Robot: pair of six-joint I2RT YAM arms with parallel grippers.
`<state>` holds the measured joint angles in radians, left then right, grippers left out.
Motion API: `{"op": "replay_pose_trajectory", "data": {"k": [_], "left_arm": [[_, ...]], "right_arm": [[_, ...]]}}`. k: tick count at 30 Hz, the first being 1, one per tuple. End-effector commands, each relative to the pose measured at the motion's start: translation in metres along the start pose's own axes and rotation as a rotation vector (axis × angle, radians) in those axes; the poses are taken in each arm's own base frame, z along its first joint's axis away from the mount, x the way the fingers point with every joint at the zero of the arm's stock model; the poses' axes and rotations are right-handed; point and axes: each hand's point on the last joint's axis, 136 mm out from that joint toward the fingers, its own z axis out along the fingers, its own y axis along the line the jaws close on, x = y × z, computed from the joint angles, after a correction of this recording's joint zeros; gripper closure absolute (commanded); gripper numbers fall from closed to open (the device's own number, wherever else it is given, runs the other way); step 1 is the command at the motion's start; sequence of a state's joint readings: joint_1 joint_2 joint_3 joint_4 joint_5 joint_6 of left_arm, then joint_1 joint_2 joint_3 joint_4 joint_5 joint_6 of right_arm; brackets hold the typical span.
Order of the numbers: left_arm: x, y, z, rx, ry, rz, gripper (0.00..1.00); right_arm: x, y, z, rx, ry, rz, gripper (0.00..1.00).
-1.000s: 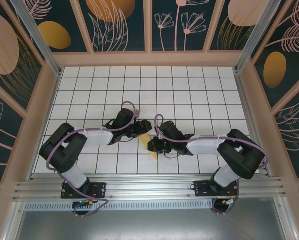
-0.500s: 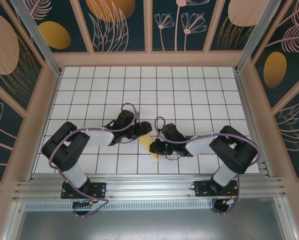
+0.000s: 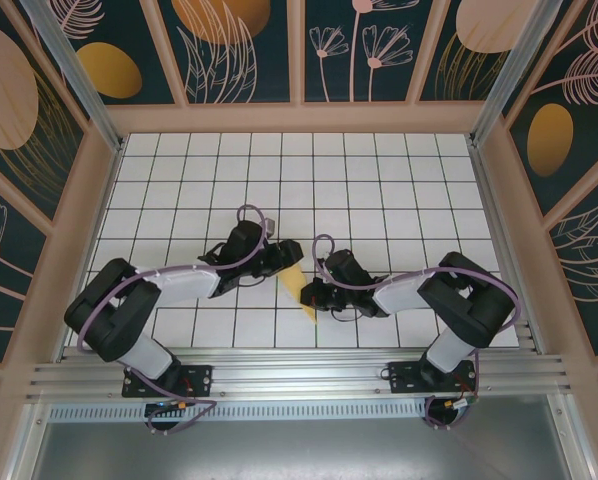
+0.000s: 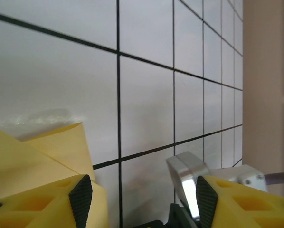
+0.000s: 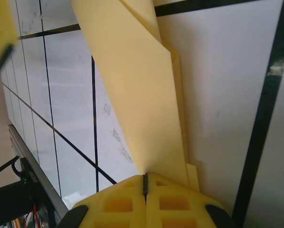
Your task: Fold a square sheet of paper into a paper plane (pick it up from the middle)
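Clamps right gripper (image 5: 144, 186) on narrow creased pale-yellow paper sheet (image 5: 132, 95), stretching lengthwise away from it. Holds left gripper (image 4: 141, 195) agape beside its corner.

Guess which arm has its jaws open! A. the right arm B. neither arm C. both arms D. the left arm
D: the left gripper holds its jaws apart, with white table showing between them, while the right gripper has its jaws shut tight by the yellow paper.
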<state>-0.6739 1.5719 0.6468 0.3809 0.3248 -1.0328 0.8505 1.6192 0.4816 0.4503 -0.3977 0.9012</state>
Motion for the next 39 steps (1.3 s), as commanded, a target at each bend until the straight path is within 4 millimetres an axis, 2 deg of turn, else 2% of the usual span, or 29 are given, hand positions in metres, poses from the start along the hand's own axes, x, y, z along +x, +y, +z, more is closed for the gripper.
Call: {"op": "replay_pose_trajectory", "data": {"k": [1, 4, 11, 21, 28, 33, 39], "left_arm": [[0.001, -0.007, 0.01, 0.054, 0.009, -0.002, 0.38], [0.0, 0.002, 0.017, 0.025, 0.008, -0.005, 0.38], [0.004, 0.039, 0.024, -0.097, -0.014, -0.035, 0.39], [-0.012, 0.059, 0.02, -0.236, -0.067, 0.021, 0.38], [-0.03, 0.07, 0.012, -0.261, -0.091, 0.006, 0.37], [-0.045, 0.064, 0.003, -0.254, -0.105, 0.021, 0.36], [-0.052, 0.034, -0.013, -0.191, -0.116, 0.042, 0.33]], "right_arm": [[0.015, -0.033, 0.002, 0.1, 0.035, 0.058, 0.95], [0.016, -0.036, 0.002, 0.111, 0.038, 0.06, 0.96], [0.016, -0.031, 0.0, 0.098, 0.042, 0.054, 0.96], [0.022, -0.031, -0.004, 0.096, 0.058, 0.052, 1.0], [0.023, -0.03, -0.006, 0.093, 0.053, 0.053, 1.0], [0.022, -0.028, -0.006, 0.086, 0.044, 0.055, 1.0], [0.01, -0.017, -0.006, 0.066, 0.003, 0.064, 0.99]]}}
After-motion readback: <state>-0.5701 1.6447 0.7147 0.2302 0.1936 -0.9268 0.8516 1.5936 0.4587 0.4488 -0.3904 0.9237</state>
